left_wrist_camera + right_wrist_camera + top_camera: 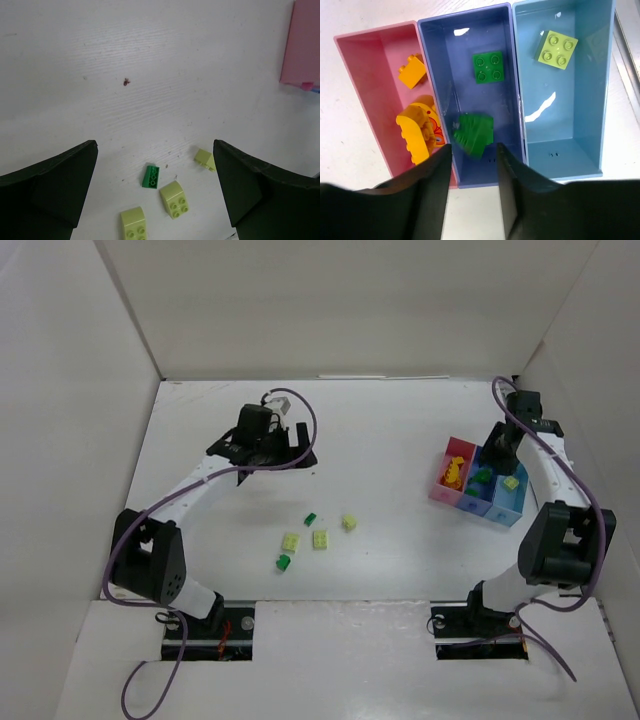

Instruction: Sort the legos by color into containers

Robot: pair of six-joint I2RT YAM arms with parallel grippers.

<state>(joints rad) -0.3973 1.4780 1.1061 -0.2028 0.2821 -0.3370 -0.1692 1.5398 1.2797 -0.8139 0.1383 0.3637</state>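
Release: R jaws narrowly parted over dk-blue bin (pixel 465 50), green brick (pixel 474 134) blurred at tips, so open fully, lift straight; L jaws wide.

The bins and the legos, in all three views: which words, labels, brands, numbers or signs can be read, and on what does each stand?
None: no readable text in any view.
The pink bin, dark blue bin and light blue bin are plain.
An orange-yellow piece bears a reddish print, too blurred to read.
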